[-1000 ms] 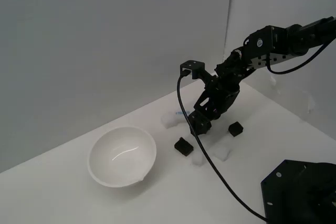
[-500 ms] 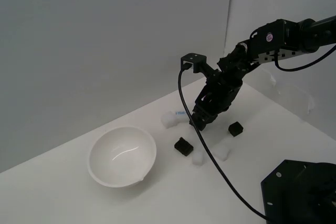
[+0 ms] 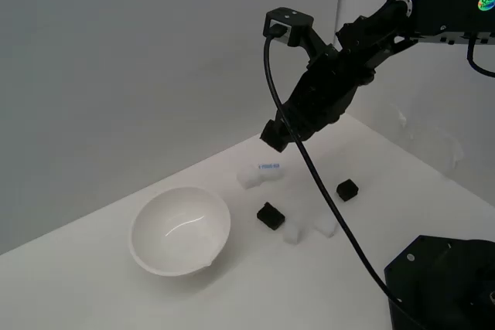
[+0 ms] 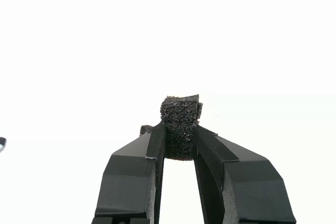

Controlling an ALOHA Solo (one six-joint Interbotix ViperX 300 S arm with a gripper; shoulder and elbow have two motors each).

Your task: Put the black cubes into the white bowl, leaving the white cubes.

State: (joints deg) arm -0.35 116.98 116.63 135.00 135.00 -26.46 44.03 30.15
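Above the plain white counter (image 3: 93, 291) backed by a bare grey wall (image 3: 139, 52), the tool (image 4: 179, 142) pinches one black cube (image 4: 180, 124) aloft, well right of the white bowl (image 3: 179, 229).

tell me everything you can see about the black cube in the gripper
The held black cube is small, matte black, with a rough, grainy, foam-like surface and slightly uneven edges. It sits upright, pinched on two opposite sides by the fingers of the gripper, its upper part poking out beyond the fingertips. It is lifted clear of the table; nothing else touches it.
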